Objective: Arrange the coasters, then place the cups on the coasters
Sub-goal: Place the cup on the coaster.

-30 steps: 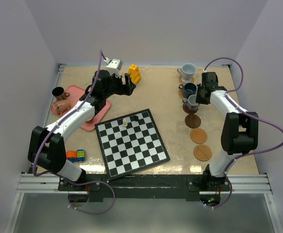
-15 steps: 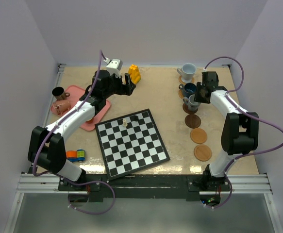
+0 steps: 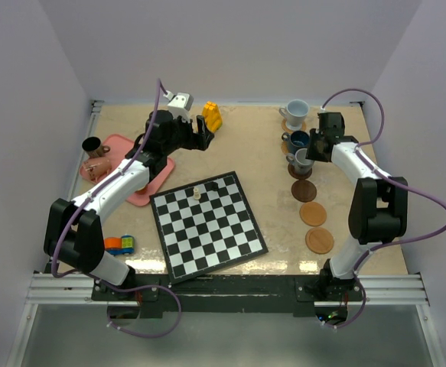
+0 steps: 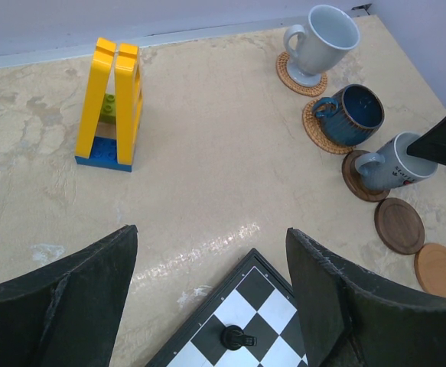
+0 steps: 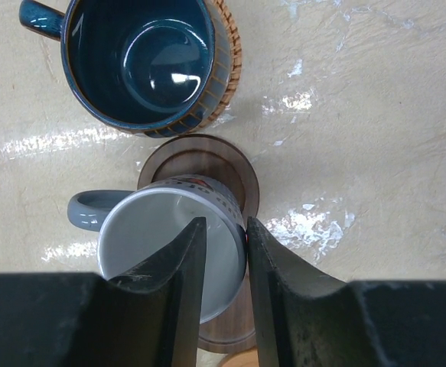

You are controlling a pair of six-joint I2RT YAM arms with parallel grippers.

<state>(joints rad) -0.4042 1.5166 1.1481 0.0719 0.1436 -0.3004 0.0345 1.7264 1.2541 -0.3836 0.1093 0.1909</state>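
Observation:
Three cups stand on coasters along the right side: a pale mug [image 3: 294,112], a dark teal mug [image 3: 297,141] [image 5: 142,61] and a grey mug [image 3: 303,159] [image 5: 154,245] on a dark coaster [image 5: 207,164]. My right gripper [image 3: 309,155] [image 5: 226,229] straddles the grey mug's rim, one finger inside and one outside. Its jaws are open, with a gap at the inner finger. Three bare coasters follow toward the near edge: dark [image 3: 304,189], tan [image 3: 313,213] and tan [image 3: 320,240]. My left gripper [image 3: 206,131] [image 4: 211,237] hangs open and empty over the table's far middle.
A pink tray [image 3: 150,180] at the left holds a dark mug [image 3: 92,144] and a coppery mug [image 3: 98,167]. A chessboard [image 3: 207,223] with a small piece [image 3: 196,193] fills the middle. A yellow brick frame [image 3: 212,116] stands at the back; a small toy [image 3: 119,244] lies near left.
The right gripper's jaws have parted around the grey mug's rim, and the wrist has shifted slightly. The mug stays on its dark coaster. The left arm has not moved.

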